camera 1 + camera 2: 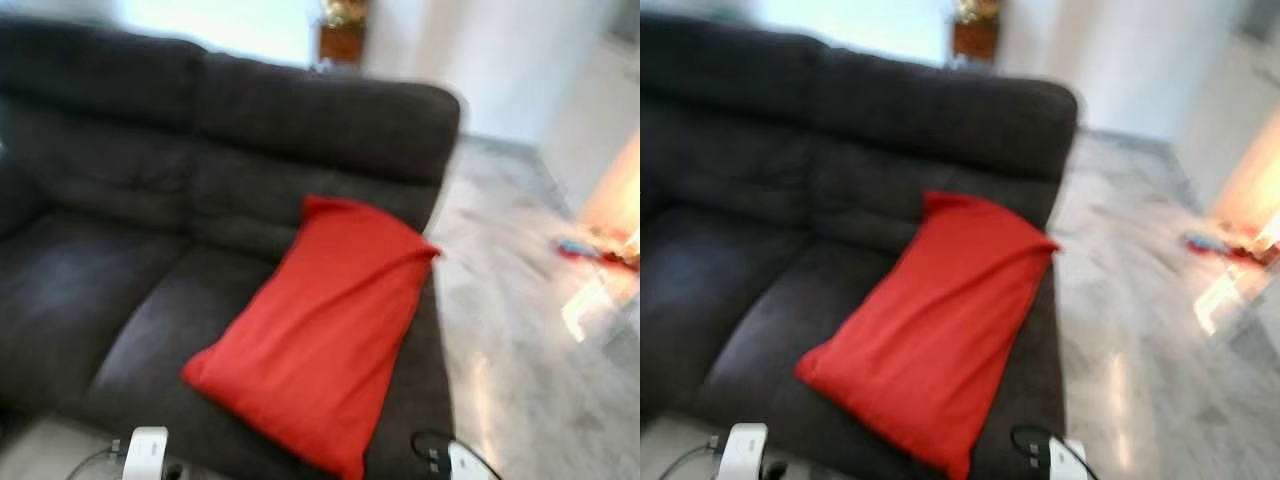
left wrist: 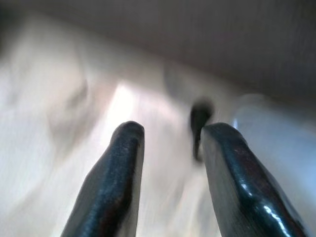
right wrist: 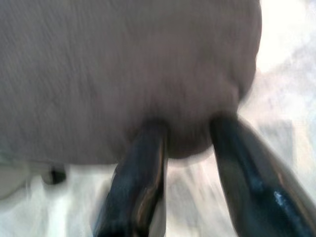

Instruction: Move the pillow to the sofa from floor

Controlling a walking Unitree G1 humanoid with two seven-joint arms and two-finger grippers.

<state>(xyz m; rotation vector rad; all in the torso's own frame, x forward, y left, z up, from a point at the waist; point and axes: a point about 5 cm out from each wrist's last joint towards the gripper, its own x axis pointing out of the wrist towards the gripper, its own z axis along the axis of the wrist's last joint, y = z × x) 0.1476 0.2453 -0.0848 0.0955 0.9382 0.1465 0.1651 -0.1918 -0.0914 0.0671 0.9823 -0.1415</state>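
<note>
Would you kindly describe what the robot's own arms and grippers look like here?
Each gripper has two long, glossy black fingers with rounded tips: left gripper, right gripper. In the eye views, the left arm and right arm show white housings with thin black cables looping beside them.

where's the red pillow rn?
In the eye views the red pillow lies on the dark sofa, on the seat at the robot's right end, its top corner leaning against the backrest and its lower end near the seat's front edge.
</note>
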